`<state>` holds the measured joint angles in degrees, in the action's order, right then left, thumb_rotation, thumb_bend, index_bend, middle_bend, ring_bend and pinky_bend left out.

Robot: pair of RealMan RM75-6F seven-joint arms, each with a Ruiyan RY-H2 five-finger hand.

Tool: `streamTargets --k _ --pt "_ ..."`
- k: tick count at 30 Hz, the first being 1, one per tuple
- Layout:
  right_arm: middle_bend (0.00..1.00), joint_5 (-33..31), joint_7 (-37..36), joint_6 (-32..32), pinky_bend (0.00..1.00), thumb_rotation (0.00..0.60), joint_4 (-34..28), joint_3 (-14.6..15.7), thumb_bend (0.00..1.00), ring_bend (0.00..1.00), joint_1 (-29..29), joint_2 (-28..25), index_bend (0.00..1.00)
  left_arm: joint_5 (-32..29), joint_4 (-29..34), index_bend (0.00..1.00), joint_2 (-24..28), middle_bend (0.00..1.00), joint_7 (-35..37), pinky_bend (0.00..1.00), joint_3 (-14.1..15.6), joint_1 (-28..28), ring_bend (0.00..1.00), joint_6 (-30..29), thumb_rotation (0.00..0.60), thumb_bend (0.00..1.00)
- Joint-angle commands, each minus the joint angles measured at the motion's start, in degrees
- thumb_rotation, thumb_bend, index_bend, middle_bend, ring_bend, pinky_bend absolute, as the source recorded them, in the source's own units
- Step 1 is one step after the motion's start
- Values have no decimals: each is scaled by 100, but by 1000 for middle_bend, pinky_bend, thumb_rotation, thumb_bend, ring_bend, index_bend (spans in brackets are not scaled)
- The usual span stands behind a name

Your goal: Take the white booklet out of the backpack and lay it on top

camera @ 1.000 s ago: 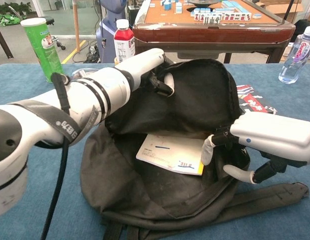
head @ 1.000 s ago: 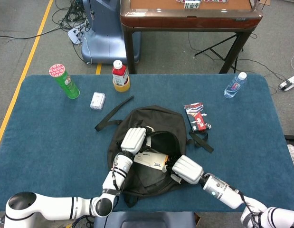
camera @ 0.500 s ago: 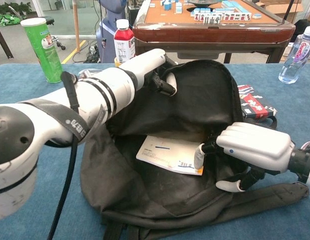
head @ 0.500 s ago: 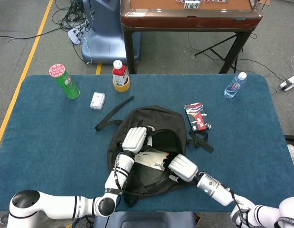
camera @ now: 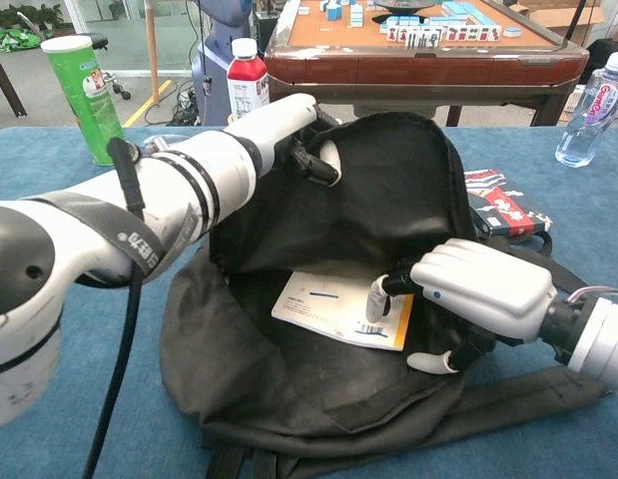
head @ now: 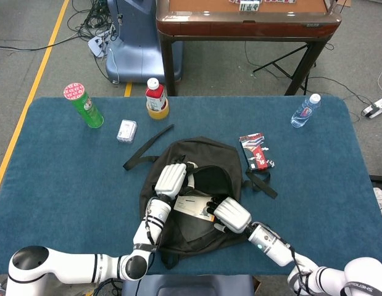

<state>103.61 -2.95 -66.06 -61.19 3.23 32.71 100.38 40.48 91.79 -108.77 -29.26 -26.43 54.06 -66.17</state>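
Observation:
The black backpack point(head: 178, 231) point(camera: 259, 399) lies in the middle of the table with its mouth wide open. My left hand point(head: 171, 179) point(camera: 285, 124) grips the upper flap and holds it up. Inside lies the white booklet point(head: 192, 206) point(camera: 323, 302), flat, with a barcode and a yellow edge. My right hand point(head: 231, 214) point(camera: 475, 287) reaches in from the right. Its fingertips point(camera: 376, 300) rest on the booklet's right end, while the thumb hangs apart below, over the bag's lower lip. I see nothing pinched in it.
A green can point(head: 83, 105), a white-capped red juice bottle point(head: 157, 98) and a small white box point(head: 126, 131) stand at the back left. A red and black packet point(head: 255, 151) lies right of the bag, a water bottle point(head: 305, 111) at the back right. A wooden game table point(head: 246, 18) stands beyond.
My right hand has slid left, deeper into the bag, from beside the booklet's corner to resting its fingertips on it. The left hand still holds the flap up.

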Motion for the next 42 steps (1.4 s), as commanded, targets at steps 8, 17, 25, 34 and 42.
streamTargets --k 8,17,25,34,42 --pt "366 -108 45 -22 390 600 334 -2 209 301 88 304 375 -91 57 603 147 443 74 66 -51 -3 354 -67 600 810" --pt "386 -127 102 -56 389 600 787 -8 333 301 214 620 397 -253 137 601 273 443 152 66 -107 -20 352 -118 600 810" --pt "496 6 -55 -602 429 600 1572 -21 470 385 242 1091 570 -341 194 597 348 443 189 66 -124 -2 350 -156 600 810" --pt "653 73 -495 -1163 583 600 2038 44 580 560 204 1247 808 -609 230 590 534 428 180 66 -139 -14 338 -102 600 809" --pt "706 291 -394 -1804 661 600 1072 126 589 636 174 566 875 -657 241 589 631 419 155 66 44 -22 329 -40 600 808"
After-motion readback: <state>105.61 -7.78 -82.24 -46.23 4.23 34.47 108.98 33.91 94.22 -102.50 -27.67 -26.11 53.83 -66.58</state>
